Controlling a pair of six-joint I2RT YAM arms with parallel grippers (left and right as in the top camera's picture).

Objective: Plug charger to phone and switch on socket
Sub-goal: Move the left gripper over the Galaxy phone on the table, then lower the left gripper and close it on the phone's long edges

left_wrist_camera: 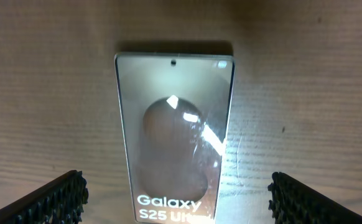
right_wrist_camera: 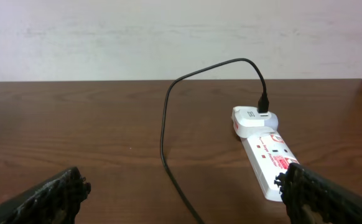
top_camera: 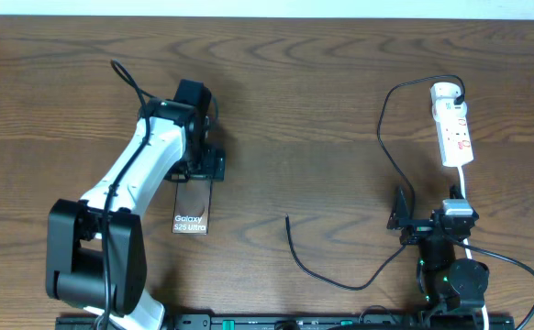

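Note:
The phone [top_camera: 193,206] lies flat on the table, "Galaxy S25 Ultra" lettering at its near end; it takes up the middle of the left wrist view [left_wrist_camera: 175,130]. My left gripper [top_camera: 201,167] is open above the phone's far end, fingers wide apart on either side [left_wrist_camera: 178,199], touching nothing. The charger cable [top_camera: 382,137] runs from a white adapter in the socket strip [top_camera: 452,124] down to a loose tip [top_camera: 288,218] right of the phone. My right gripper [top_camera: 403,220] is open and empty near the table's front, facing the cable [right_wrist_camera: 165,130] and strip [right_wrist_camera: 268,158].
The strip's white cord [top_camera: 464,188] runs down towards the right arm's base [top_camera: 455,275]. The left arm's white link [top_camera: 129,174] lies diagonally left of the phone. A pale wall stands behind the table's far edge [right_wrist_camera: 168,37].

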